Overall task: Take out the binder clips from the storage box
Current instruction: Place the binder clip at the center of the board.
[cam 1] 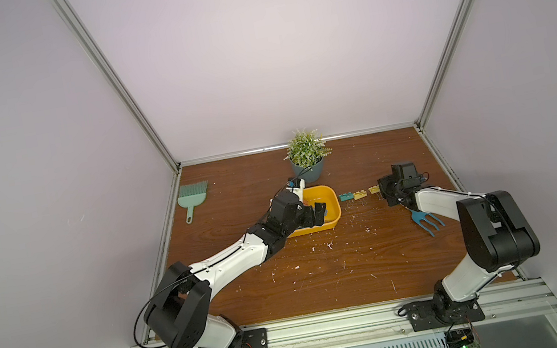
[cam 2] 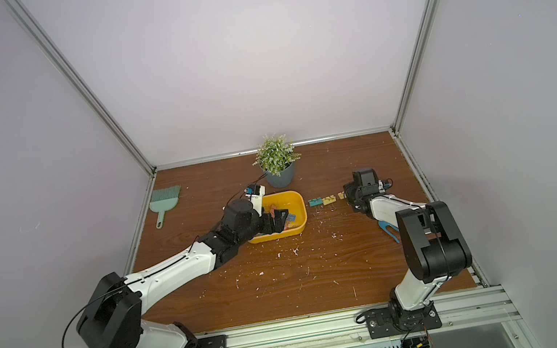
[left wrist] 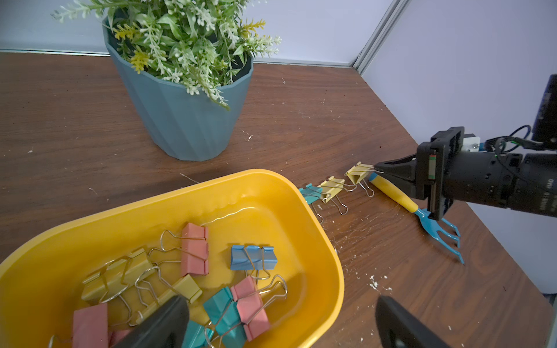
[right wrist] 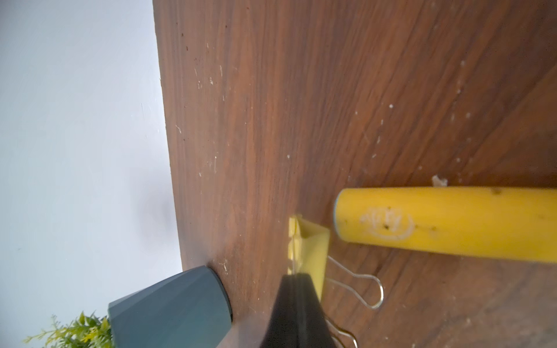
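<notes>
Looking down in both top views, the box (cam 1: 323,198) sits on the bench (cam 1: 325,282) near its middle, just before the pot (cam 1: 309,171) at the far edge. The left claw (cam 1: 316,215) hangs over it with jaws spread wide, gripping nothing. Three clips (cam 1: 360,193) lie in a row between the box and the right edge, and the right claw (cam 1: 380,191) meets the end clip (cam 1: 373,189). From the left wrist, pink, yellow, teal and blue clips (left wrist: 196,250) lie heaped inside the box (left wrist: 259,176), and the right claw (left wrist: 380,171) has its tips closed on the end clip's (left wrist: 357,176) upper wire handle, beside the fork (left wrist: 394,192). From the right wrist, the right claw (right wrist: 297,277) is pinched shut on that wire.
</notes>
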Action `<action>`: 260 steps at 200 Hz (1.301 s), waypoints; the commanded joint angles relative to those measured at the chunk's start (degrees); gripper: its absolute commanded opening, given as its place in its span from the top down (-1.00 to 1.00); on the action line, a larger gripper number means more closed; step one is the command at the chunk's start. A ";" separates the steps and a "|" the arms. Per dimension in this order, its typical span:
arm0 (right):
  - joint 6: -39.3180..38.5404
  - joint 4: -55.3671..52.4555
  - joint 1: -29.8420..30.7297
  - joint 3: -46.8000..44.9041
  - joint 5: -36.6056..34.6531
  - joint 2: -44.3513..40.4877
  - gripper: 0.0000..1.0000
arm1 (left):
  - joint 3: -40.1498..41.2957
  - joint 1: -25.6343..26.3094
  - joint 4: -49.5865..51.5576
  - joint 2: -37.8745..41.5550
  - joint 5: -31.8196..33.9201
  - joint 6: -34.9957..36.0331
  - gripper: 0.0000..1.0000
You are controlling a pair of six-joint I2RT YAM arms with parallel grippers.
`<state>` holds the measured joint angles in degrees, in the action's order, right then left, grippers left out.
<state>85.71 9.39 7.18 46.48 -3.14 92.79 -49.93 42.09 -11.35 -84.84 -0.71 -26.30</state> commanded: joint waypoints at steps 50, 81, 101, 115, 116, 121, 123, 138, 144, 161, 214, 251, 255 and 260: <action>4.60 -0.86 2.48 3.11 -5.31 1.74 1.00 | -0.60 0.22 0.54 0.38 0.15 0.37 -1.00; 4.18 -2.26 3.36 3.86 -6.42 2.04 0.99 | -0.43 0.19 0.81 0.39 0.05 0.22 -1.00; 3.51 -2.61 3.60 4.07 -6.68 1.95 0.86 | -0.56 0.27 0.81 0.38 -0.09 0.07 -1.00; 2.15 -1.40 3.72 3.72 -5.20 1.73 0.70 | -0.59 0.12 0.90 0.30 -0.15 -0.05 -1.00; 1.99 -1.39 3.77 3.71 -5.03 1.71 0.70 | -0.56 0.16 0.90 0.34 -0.11 -0.06 -1.00; 1.40 -2.00 3.79 3.86 -4.51 1.45 0.64 | -0.59 0.21 0.85 0.31 -0.09 0.03 -1.00; 1.17 -2.53 3.85 3.99 -4.27 1.39 0.61 | -0.53 0.22 0.77 0.34 -0.08 0.03 -1.00; -0.46 -5.34 4.36 3.41 -3.94 -0.26 0.49 | -0.64 0.18 0.72 0.37 0.04 0.13 -1.00; -0.41 -6.27 4.62 2.30 -4.28 -1.40 0.48 | -0.64 0.19 0.62 0.30 0.17 0.27 -1.00; -0.37 -6.74 4.76 -2.28 -5.79 -6.01 0.48 | -0.78 0.22 0.46 0.13 0.47 0.34 -1.00; -22.26 -5.20 4.78 -8.34 -3.35 -19.65 0.46 | -2.07 -5.25 3.96 -1.62 -1.97 -2.90 -0.91; -38.11 1.91 4.81 -6.53 13.99 -21.48 0.39 | -7.09 -11.95 6.41 -8.01 -12.56 -3.00 -0.63; -38.93 2.52 4.78 -6.21 16.06 -21.21 0.39 | -8.34 -12.51 7.28 -9.08 -13.51 -2.74 -0.59; -40.13 3.09 4.89 -5.81 18.58 -20.78 0.39 | -10.04 -13.05 9.20 -10.57 -14.75 -2.46 -0.55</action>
<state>59.09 6.46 11.90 38.04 0.99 71.90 -53.98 32.10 -7.46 -90.39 -7.60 -29.04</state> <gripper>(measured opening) 0.302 0.818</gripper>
